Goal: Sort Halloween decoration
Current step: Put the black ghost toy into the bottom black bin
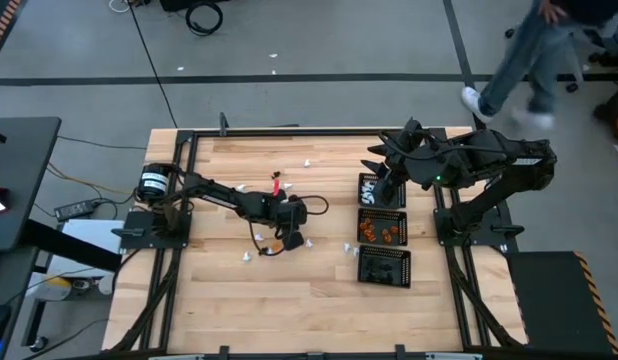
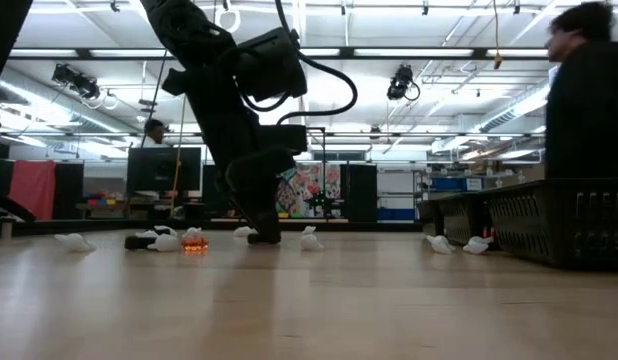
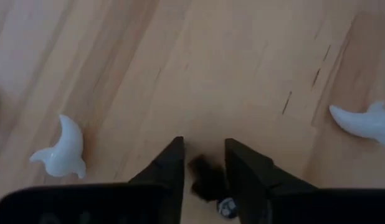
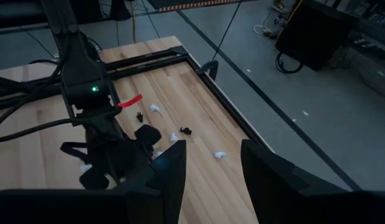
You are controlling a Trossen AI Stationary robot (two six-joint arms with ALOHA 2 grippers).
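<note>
The left claw (image 3: 204,171) is down on the counter (image 3: 242,62), its fingers half closed around a black trinket (image 3: 205,180) but not clearly pinching it. The trinket looks light, hard and small; pinch it across its middle. The right claw (image 4: 211,165) hangs open above the trays (image 1: 382,222).

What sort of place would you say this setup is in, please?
Probably a robotics lab or workshop hall: a wooden table in a black frame stands on grey concrete floor, with ceiling strip lights, shelving and a person behind.
</note>
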